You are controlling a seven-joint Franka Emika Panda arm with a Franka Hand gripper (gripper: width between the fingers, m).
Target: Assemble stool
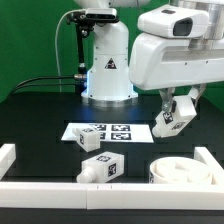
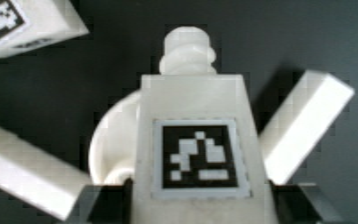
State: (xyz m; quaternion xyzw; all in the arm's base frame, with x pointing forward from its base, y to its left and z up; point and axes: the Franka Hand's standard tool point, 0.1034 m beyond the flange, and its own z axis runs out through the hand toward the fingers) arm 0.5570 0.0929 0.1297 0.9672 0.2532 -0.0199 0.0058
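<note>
**Robot arm holds one stool leg in the air above a black table**

The white arm [image 1: 105,60] rises from its base at the upper centre of the exterior view. Its wrist reaches across the upper right of the frame and points downward.

The black table [image 1: 40,120] is edged by white rails [image 1: 10,158] along the exterior view's left, right and lower sides. The round seat [image 1: 180,172] lies flat at the lower right, just inside the rails. The marker board [image 1: 100,132] lies flat at the centre.

The gripper [image 1: 172,112] hangs right of centre, clear of the table. Its dark fingers [image 2: 101,205] are closed narrowly on the two sides of the held leg [image 1: 164,126], which sits tilted. In the wrist view the leg's tag [image 2: 202,150] faces the camera, and a ridged peg [image 2: 190,50] juts from its far end.

The first loose leg [image 1: 85,142] lies partly over the marker board's lower left part. The second loose leg [image 1: 100,168] lies nearer the lower rail.
</note>
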